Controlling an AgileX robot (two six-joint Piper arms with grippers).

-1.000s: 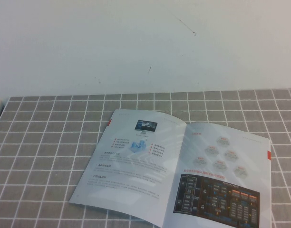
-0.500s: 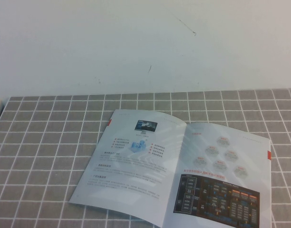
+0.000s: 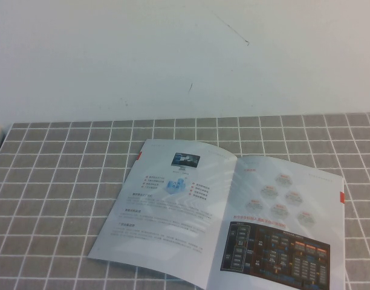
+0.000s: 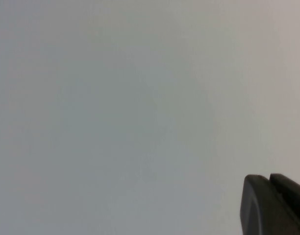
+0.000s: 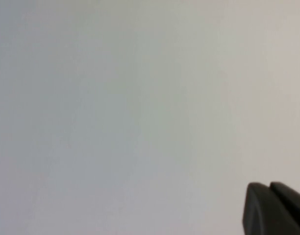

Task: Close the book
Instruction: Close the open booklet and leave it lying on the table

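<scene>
Book: open on the tabletop, near right (pages up).
Left gripper: outside the high view; state cannot be told.
Right gripper: likewise outside; state cannot be told.

High view: a raised camera on the robot's own side looks obliquely down and forward across the grey, white-gridded tabletop to the white wall behind it. The open book lies nearest the lens and is cut by the near frame edge. Left wrist view and right wrist view: each camera faces a plain pale surface that fills its frame. The left pincer and the right pincer each show only as a dark piece at a frame corner. Whether that pale surface is the wall of the high view cannot be told.
</scene>
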